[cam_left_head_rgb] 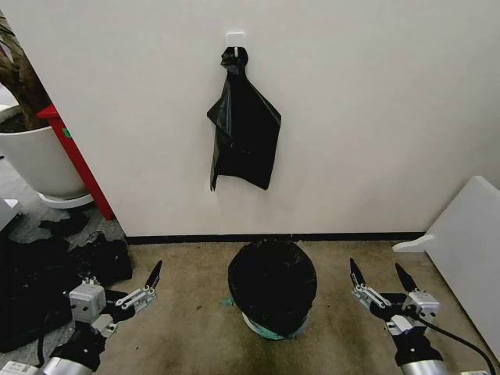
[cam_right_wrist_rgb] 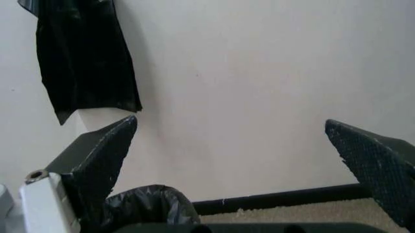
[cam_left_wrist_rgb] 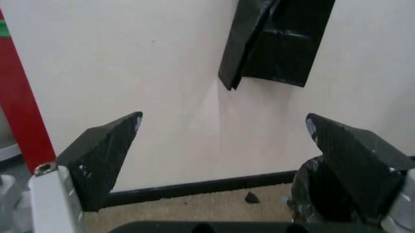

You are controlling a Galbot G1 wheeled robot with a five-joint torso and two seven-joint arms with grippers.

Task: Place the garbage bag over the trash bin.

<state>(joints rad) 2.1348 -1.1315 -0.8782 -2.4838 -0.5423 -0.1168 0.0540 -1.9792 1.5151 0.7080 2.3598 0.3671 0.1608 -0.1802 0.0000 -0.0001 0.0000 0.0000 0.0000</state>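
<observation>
The garbage bag [cam_left_head_rgb: 272, 283], glossy and wrinkled, is draped over the trash bin on the floor by the wall. Of the trash bin [cam_left_head_rgb: 262, 328] only a pale strip at the near bottom edge peeks out. My left gripper [cam_left_head_rgb: 150, 285] hovers open to the left of the bin, apart from it. On the other side my right gripper [cam_left_head_rgb: 376, 273] is open too, touching nothing. The left wrist view has the open left gripper [cam_left_wrist_rgb: 224, 131] with the bagged bin [cam_left_wrist_rgb: 304, 194] beside one finger. In the right wrist view the open right gripper [cam_right_wrist_rgb: 230, 131] has the bag [cam_right_wrist_rgb: 152, 204] by one finger.
A narrower black sack [cam_left_head_rgb: 244, 125] with a knotted top hangs from a wall hook above the bin. A white planter [cam_left_head_rgb: 35, 156] and a red post [cam_left_head_rgb: 78, 164] stand at the left, with black bundles [cam_left_head_rgb: 39, 289] on the floor. A white board [cam_left_head_rgb: 469, 250] leans at the right.
</observation>
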